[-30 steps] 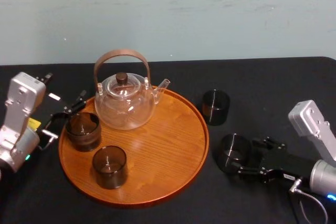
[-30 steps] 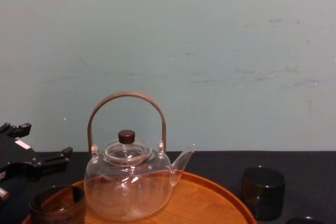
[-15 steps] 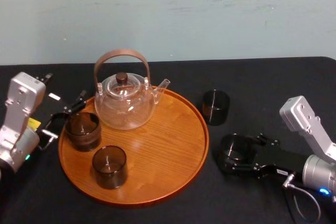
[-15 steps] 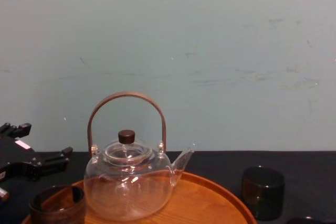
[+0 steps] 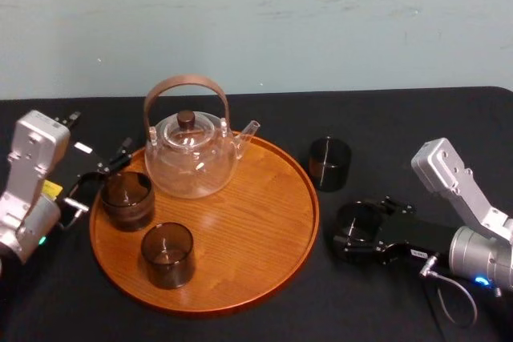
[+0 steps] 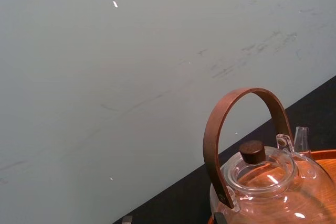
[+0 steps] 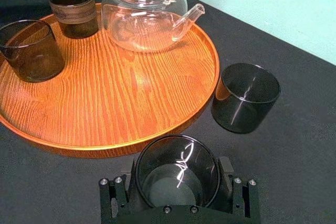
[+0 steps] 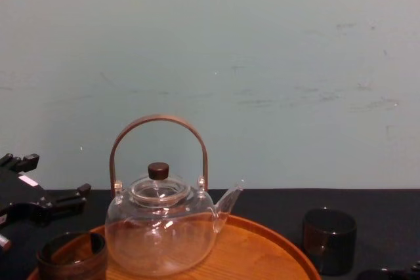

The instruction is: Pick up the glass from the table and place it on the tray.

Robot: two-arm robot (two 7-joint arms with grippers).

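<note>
The right gripper (image 7: 177, 179) had advanced left over the last second. Its fingers now flanked the glass (image 7: 176, 156) and were still fully open. The glass stood on the table (image 5: 401, 134), just right of the tray (image 5: 240, 234), not yet lifted. The left gripper (image 5: 98, 179), fingers apart, sat parked at the tray's left edge.
</note>
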